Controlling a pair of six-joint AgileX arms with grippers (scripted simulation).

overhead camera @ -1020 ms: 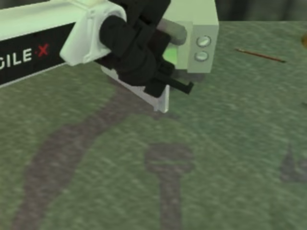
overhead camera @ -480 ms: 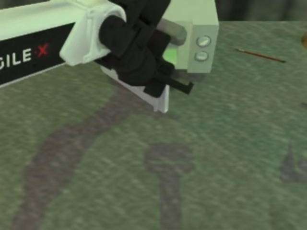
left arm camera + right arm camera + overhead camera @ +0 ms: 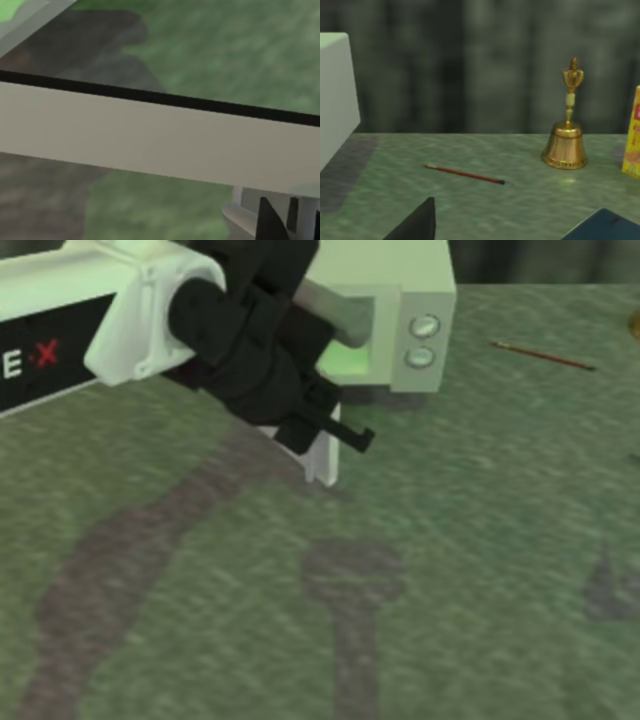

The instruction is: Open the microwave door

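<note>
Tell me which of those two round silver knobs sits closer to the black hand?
The lower knob, nearer the table's front; the upper knob sits behind it. The left hand is at the microwave door.

The pale greenish-white microwave (image 3: 400, 300) is glowing green inside; the bench (image 3: 480, 570) is showing mottled green; the bell (image 3: 565, 142) is gleaming gold.

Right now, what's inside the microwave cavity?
With the microwave door swung out, the microwave shows a bare green-lit cavity wall beside the two knobs. No item is visible inside. The left gripper and its arm cover the cavity's left part.
</note>
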